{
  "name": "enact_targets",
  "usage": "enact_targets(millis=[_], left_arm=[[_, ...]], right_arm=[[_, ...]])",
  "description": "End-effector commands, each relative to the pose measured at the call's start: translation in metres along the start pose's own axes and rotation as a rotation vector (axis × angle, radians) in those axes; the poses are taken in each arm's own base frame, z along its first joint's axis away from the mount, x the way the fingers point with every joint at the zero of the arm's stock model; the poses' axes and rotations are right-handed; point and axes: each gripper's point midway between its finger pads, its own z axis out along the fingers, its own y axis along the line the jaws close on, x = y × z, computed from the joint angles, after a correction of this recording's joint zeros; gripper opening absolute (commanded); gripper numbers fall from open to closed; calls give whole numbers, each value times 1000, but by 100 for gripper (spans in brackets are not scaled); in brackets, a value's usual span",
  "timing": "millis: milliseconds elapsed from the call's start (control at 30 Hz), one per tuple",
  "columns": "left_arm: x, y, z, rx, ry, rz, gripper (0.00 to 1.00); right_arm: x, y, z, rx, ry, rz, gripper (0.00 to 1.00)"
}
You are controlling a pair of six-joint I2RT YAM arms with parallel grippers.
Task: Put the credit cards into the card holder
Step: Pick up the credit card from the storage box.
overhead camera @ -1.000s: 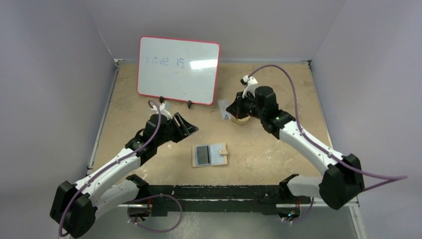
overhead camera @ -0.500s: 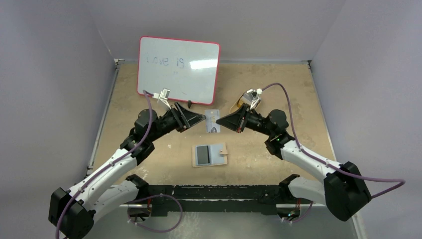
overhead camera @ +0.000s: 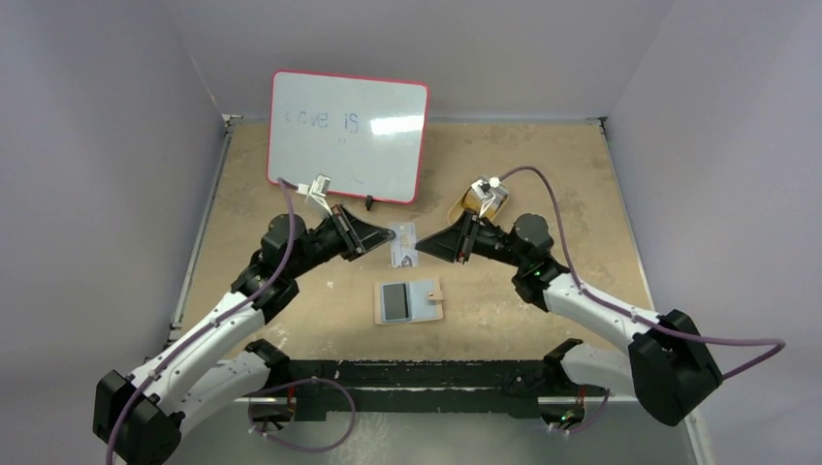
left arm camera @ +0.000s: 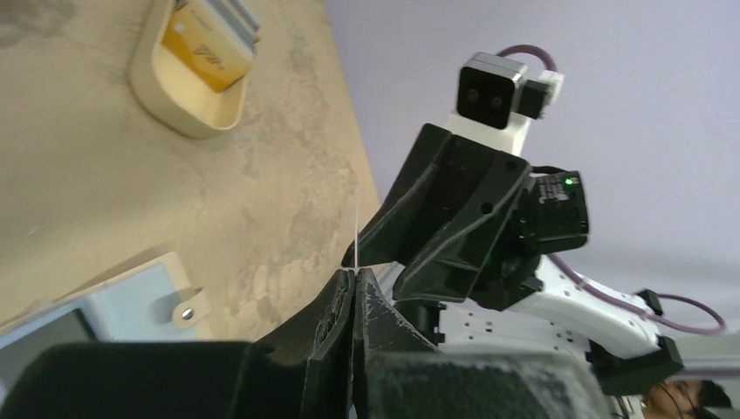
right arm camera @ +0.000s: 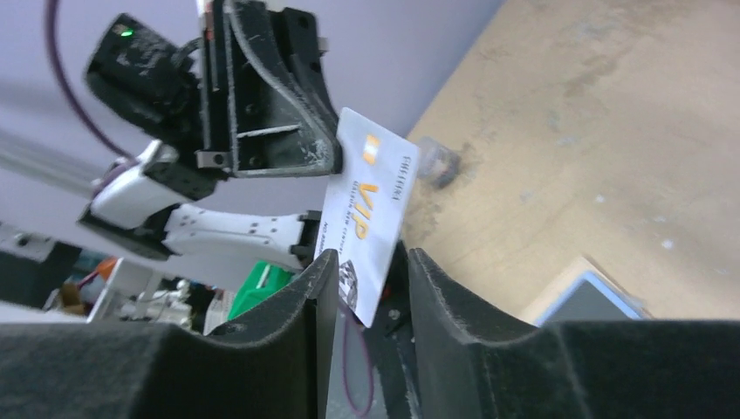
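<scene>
Tan card holder (overhead camera: 409,302): one; left tool (overhead camera: 386,235) grips one credit card (overhead camera: 403,247).

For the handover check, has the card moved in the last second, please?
Yes: the card moved left, away from the dish, toward the card holder.

From the left wrist, the credit card (left arm camera: 356,234) shows only as an edge-on sliver, its face unseen. The card holder (left arm camera: 131,292) is cut off by the picture's edge and the left gripper (left arm camera: 353,281). From the right wrist, the right gripper (right arm camera: 373,262) partly hides the card's lower end. From above, the card's print is too small to read, and the wrist camera (overhead camera: 488,191) partly covers the tan dish (overhead camera: 454,208).
</scene>
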Motion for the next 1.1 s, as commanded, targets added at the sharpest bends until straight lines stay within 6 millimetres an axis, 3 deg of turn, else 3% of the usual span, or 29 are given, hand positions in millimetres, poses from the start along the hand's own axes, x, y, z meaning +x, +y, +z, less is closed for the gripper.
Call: enact_targets(millis=[0, 133, 300, 467, 733, 1067], left_arm=[[4, 38, -6, -174, -4, 49, 0], [28, 88, -10, -322, 65, 12, 0], [58, 123, -12, -368, 145, -41, 0], [73, 135, -11, -365, 195, -73, 0], [84, 145, -2, -330, 213, -115, 0], [97, 163, 7, -335, 243, -164, 0]], right_arm=[[-2, -42, -10, 271, -22, -8, 43], [22, -83, -25, 491, 17, 32, 52], [62, -115, -29, 677, 136, 42, 53], [82, -131, -27, 772, 224, 10, 46], [99, -158, -24, 860, 298, -11, 32], [119, -183, -40, 957, 361, -17, 27]])
